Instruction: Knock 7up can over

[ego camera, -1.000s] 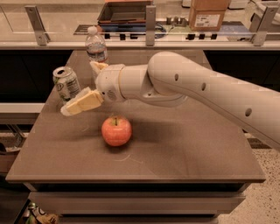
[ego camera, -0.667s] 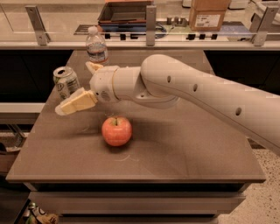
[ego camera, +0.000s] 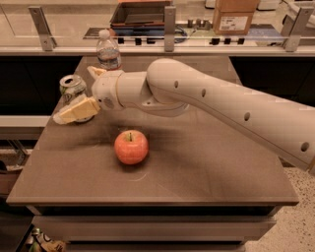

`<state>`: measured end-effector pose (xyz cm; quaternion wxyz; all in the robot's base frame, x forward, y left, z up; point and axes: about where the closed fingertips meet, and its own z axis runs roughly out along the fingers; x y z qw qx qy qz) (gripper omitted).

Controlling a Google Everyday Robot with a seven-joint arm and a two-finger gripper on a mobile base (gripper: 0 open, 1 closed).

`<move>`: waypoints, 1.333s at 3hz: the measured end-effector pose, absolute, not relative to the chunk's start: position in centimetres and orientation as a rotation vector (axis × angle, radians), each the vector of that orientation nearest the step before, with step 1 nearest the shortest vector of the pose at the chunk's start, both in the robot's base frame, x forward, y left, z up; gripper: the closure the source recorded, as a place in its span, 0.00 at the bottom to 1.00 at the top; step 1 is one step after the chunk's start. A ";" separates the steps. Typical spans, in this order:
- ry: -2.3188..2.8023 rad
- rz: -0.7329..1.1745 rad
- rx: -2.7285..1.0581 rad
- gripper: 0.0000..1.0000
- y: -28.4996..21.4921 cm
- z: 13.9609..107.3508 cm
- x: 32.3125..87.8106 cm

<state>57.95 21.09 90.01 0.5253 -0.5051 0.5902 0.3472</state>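
The 7up can [ego camera: 72, 87], white and green with a silver top, stands upright near the table's left edge. My gripper [ego camera: 82, 92] is open right beside it, on its right. One cream finger [ego camera: 76, 110] lies across the front of the can's base and hides it. The other finger [ego camera: 95, 72] points up behind the can on its right. I cannot tell whether either finger touches the can. The white arm [ego camera: 211, 106] reaches in from the right across the table.
A red apple [ego camera: 131, 146] sits at the middle of the brown table [ego camera: 197, 172]. A clear water bottle [ego camera: 108, 50] stands behind the can at the table's far edge. A counter with a tray [ego camera: 140, 12] and a cardboard box [ego camera: 235, 15] runs behind.
My gripper has moved left toward the can. Its lower finger now overlaps the can's base. The can still stands upright; the apple and bottle have not moved.
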 end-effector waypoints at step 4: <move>1.389 0.862 -1.214 0.86 22.7 89.9 58.5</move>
